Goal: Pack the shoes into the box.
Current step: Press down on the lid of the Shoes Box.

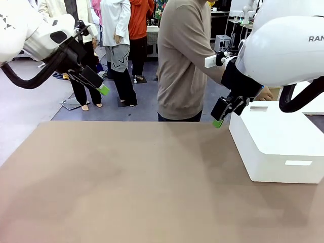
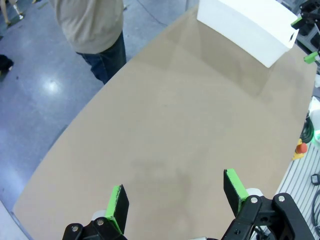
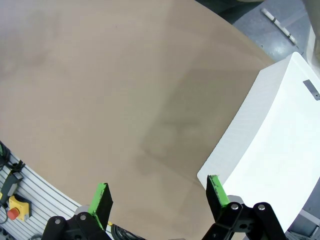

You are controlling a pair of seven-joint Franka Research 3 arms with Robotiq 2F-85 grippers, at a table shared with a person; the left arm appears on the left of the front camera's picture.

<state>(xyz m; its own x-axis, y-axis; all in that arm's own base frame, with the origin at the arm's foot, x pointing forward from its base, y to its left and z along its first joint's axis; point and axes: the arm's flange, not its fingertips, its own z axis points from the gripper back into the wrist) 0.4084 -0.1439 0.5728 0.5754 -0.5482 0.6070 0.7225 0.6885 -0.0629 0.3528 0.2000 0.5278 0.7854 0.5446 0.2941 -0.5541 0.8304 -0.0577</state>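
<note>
Above the brown table (image 1: 126, 182), both arms hang with jaws spread and holding nothing: the left gripper (image 1: 101, 87) at ten o'clock, the right gripper (image 1: 220, 117) at two o'clock beside a white box (image 1: 278, 142). Beyond, at twelve o'clock, a person (image 1: 185, 61) stands at the far edge.

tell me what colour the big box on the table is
White: the box is plain white with a slot handle on its side, clearest in the front view.
</note>
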